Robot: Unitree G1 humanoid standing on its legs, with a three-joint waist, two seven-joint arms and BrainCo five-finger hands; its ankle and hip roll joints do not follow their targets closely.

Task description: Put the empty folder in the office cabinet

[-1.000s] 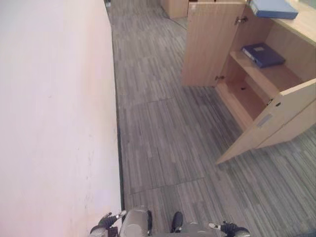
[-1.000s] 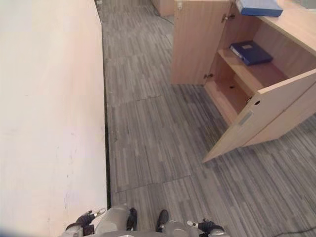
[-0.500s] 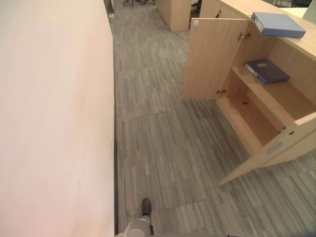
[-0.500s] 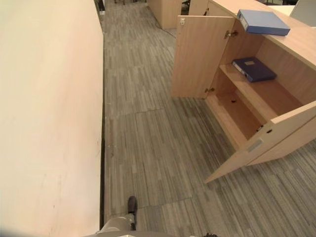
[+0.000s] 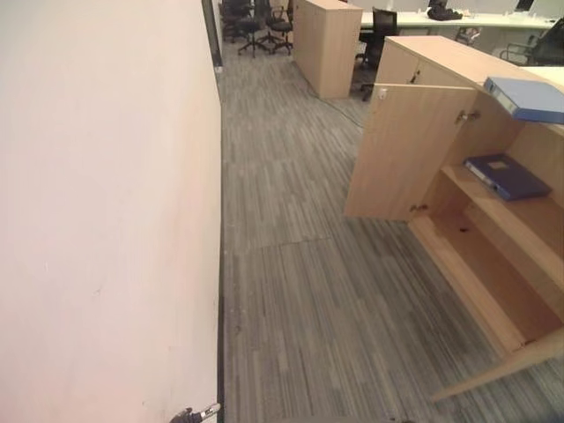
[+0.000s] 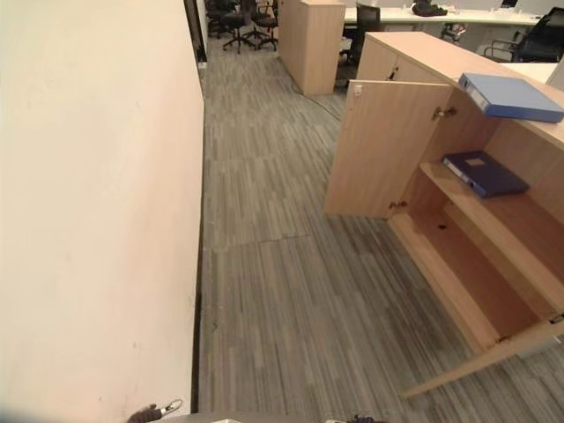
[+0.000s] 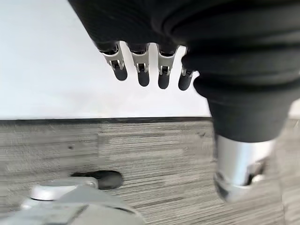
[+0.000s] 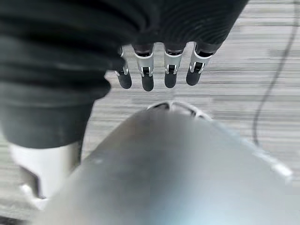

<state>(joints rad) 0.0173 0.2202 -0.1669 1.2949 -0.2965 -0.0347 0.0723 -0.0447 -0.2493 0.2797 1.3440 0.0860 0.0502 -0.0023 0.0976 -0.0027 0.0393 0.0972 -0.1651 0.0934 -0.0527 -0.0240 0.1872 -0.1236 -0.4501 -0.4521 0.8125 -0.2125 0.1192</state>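
Observation:
The wooden office cabinet (image 5: 493,256) stands at the right with both doors swung open. A dark blue folder (image 5: 507,176) lies flat on its upper shelf, and the lower shelf is bare. On the cabinet's top lies a lighter blue folder (image 6: 511,95). My left hand (image 7: 140,65) hangs low by the wall, fingers straight and holding nothing; its tips peek in at the bottom edge (image 5: 196,414). My right hand (image 8: 147,70) hangs the same way over the floor, fingers straight and empty. Both hands are far from the cabinet.
A white wall (image 5: 106,220) runs along the whole left side. Grey striped carpet (image 5: 291,291) lies between it and the cabinet. The far door (image 5: 397,150) juts into the aisle; the near door (image 6: 493,357) swings out low. Another cabinet (image 5: 326,44) and office chairs (image 5: 251,18) stand at the back.
The camera has lifted and shifted, bringing the far office into view and sliding the cabinet lower and to the right. My hands have kept their height. Both folders lie as before.

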